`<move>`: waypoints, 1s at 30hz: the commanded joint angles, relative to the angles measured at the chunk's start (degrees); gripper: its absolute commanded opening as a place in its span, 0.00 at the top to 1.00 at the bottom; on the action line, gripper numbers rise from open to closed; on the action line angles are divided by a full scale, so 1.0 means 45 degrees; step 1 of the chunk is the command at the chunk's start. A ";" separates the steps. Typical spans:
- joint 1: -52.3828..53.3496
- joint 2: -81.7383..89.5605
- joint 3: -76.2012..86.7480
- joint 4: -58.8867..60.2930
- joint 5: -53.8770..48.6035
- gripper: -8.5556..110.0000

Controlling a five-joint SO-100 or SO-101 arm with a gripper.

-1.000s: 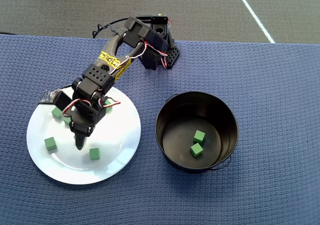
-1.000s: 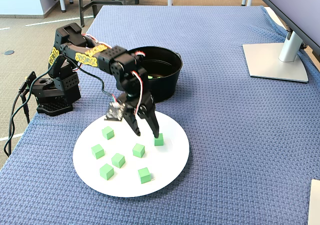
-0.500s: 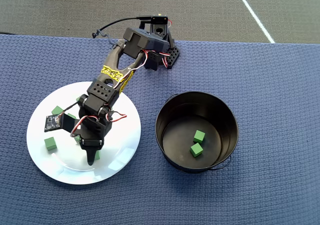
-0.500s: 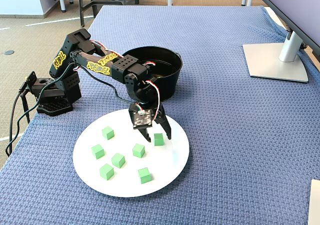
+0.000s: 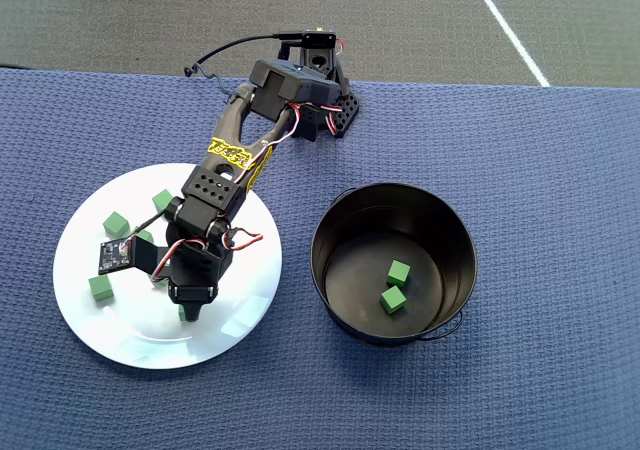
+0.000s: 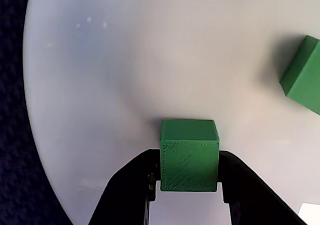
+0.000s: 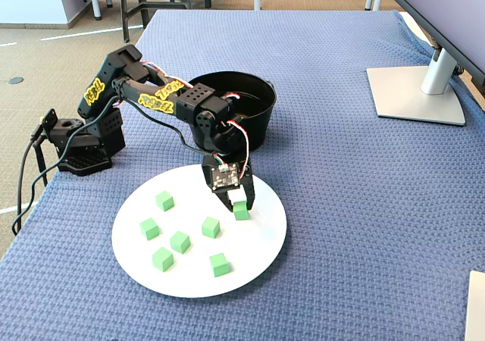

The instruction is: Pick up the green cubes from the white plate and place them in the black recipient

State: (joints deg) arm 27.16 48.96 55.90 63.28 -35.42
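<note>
My gripper [image 6: 189, 156] is down on the white plate [image 6: 125, 60], shut on one green cube [image 6: 189, 135] that rests on the plate, a black finger pressed to each side. In the overhead view the gripper [image 5: 187, 310] sits at the plate's [image 5: 110, 330] lower middle and hides most of that cube [image 5: 181, 311]. In the fixed view the gripper [image 7: 240, 208] holds the cube [image 7: 241, 212] at the plate's [image 7: 258, 242] right part. Several other green cubes [image 7: 179, 242] lie spread on the plate. The black recipient [image 5: 345, 290] holds two green cubes [image 5: 393, 300].
The arm's base [image 7: 79, 140] stands at the table's left edge with cables [image 7: 26, 182] hanging off. A grey monitor stand [image 7: 417, 91] sits far right. Another cube [image 6: 305, 82] lies close to the gripper's right in the wrist view. Blue cloth covers the table.
The gripper swung across the plate toward its outer edge, dropped over one cube with its fingers apart, then shut on it. The other cubes stayed put.
</note>
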 commanded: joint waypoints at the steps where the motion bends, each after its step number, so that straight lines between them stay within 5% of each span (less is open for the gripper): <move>1: 0.0059 0.1270 -0.0410 -0.0156 0.0879 0.93; 12: -0.0332 0.9141 0.2852 0.1504 0.4434 0.93; 28: -1.0547 0.9063 0.3535 0.2305 0.7305 0.93; 30: -1.1016 0.8691 0.3652 0.2246 0.7285 0.85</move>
State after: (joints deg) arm -17.75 88.95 72.25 75.32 -4.04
